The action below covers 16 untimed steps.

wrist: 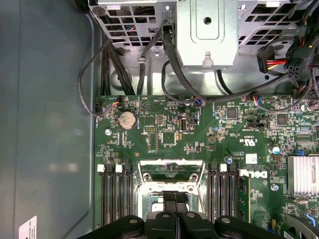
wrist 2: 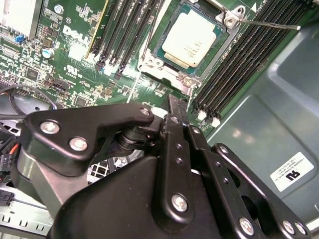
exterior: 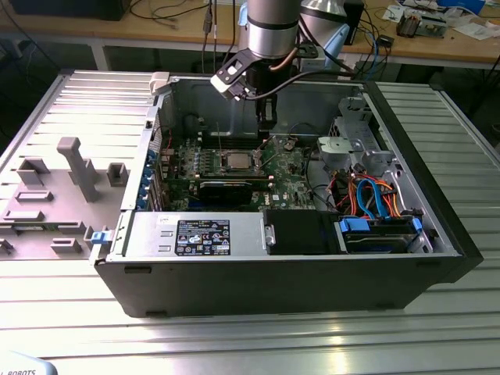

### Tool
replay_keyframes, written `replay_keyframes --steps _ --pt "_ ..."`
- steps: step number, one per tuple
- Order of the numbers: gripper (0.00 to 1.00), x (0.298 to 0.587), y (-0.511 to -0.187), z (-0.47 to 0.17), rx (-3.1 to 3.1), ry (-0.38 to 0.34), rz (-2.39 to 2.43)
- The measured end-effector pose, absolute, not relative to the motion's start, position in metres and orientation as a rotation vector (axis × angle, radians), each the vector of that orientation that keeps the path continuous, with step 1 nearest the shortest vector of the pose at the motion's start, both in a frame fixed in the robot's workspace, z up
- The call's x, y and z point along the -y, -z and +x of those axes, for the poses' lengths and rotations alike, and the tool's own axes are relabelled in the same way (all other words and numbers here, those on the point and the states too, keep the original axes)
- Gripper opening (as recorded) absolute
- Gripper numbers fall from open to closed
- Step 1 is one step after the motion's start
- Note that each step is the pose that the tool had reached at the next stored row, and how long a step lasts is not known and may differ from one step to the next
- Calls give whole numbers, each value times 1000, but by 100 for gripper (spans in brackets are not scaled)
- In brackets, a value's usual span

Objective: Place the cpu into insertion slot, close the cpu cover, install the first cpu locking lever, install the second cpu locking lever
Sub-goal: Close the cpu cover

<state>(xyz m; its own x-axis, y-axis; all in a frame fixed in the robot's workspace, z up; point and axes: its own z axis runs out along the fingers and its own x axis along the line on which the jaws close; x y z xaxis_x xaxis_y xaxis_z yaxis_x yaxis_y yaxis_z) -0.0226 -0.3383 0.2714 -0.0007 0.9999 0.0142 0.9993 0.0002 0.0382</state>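
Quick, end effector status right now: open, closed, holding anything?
End effector: closed, fingertips together by the rim of the insertion slot; they hold nothing.

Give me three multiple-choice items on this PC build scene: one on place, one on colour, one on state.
1. Where is the cpu?
A. In the insertion slot
B. On the floor
C. In a person's hand

2. What colour is the motherboard?
A. Red
B. Green
C. White

3. How does the computer case stand?
A. Shut by a side panel
B. Wrapped in foil
C. Open, its inside in view

Answers:
1. A: in the second wrist view the silvery chip lies flat inside the socket's metal rim.
2. B: both wrist views show a green board.
3. C: the exterior view looks straight onto the board, cables and drive bays.
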Motion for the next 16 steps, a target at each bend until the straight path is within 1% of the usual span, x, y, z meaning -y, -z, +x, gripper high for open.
replay_keyframes --steps 16 --pt "11 338 -271 -9 -2210 -56 2209"
